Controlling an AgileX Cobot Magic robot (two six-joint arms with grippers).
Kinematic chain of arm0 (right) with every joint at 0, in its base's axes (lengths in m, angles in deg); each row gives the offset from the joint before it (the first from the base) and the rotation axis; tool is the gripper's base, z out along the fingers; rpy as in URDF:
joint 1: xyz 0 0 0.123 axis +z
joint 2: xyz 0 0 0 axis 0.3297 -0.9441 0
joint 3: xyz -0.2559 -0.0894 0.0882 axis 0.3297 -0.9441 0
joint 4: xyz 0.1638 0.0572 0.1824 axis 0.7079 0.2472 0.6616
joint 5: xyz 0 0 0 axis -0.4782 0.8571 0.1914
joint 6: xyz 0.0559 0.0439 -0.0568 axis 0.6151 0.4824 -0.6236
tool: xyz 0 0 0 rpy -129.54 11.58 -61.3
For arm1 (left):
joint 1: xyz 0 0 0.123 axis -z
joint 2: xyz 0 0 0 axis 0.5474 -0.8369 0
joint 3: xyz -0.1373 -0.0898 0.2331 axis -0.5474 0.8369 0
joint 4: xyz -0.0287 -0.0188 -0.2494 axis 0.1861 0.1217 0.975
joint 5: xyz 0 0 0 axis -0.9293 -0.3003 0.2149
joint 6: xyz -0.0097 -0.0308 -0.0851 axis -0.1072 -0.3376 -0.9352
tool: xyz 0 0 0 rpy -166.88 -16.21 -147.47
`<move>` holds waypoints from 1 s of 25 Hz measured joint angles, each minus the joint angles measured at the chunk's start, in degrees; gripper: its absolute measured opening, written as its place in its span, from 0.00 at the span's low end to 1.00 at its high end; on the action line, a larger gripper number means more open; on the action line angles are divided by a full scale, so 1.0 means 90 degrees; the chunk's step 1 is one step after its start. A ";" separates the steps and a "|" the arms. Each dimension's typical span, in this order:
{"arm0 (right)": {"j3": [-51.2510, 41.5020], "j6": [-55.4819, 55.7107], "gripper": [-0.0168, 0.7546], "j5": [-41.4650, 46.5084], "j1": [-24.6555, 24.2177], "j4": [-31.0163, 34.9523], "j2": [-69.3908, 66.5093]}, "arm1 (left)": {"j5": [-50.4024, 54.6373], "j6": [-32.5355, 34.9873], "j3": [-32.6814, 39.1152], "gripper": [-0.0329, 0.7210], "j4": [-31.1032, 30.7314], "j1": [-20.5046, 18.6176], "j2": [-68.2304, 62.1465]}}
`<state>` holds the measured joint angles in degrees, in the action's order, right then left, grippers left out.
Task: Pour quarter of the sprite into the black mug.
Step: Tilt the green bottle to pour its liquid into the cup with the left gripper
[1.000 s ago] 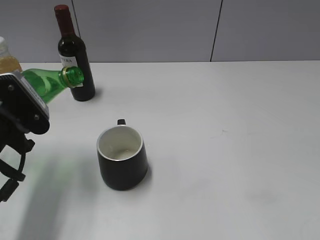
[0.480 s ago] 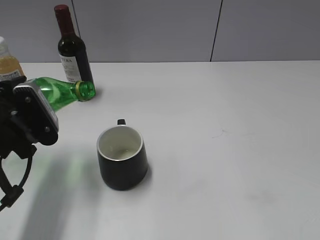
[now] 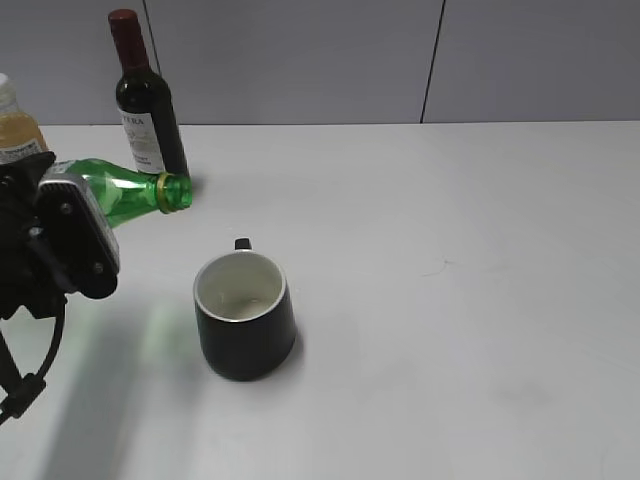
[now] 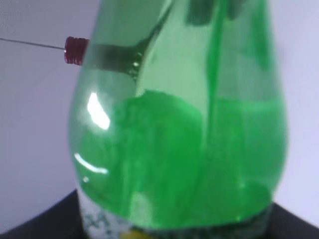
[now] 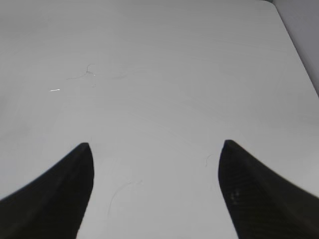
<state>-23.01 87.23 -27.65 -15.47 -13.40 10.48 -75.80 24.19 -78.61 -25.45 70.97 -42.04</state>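
Left claw [image 3: 60, 235] clamps the tilted sprite [image 3: 125, 193] (mouth short of the black mug [image 3: 243, 315]); tipping further now risks spilling onto the table [image 3: 450, 300].

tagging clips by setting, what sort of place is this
Probably a lab or office test bench, not a kitchen: a bare white table, a grey panelled wall, and only a few drink props such as the wine bottle.
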 joint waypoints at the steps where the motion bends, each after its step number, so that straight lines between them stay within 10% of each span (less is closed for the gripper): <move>1: 0.0000 0.0000 0.79 0.0000 0.0000 0.0000 0.0000 | 0.0000 0.0033 0.0000 0.62 0.0000 0.0000 0.0000; 25: 0.0000 -0.0001 0.79 0.0000 0.0000 0.0000 0.0000 | -0.0051 0.0843 -0.0001 0.62 -0.0383 0.0000 -0.0195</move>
<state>-23.01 87.22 -27.65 -15.47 -13.40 10.48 -76.26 31.77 -78.63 -28.90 70.97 -43.80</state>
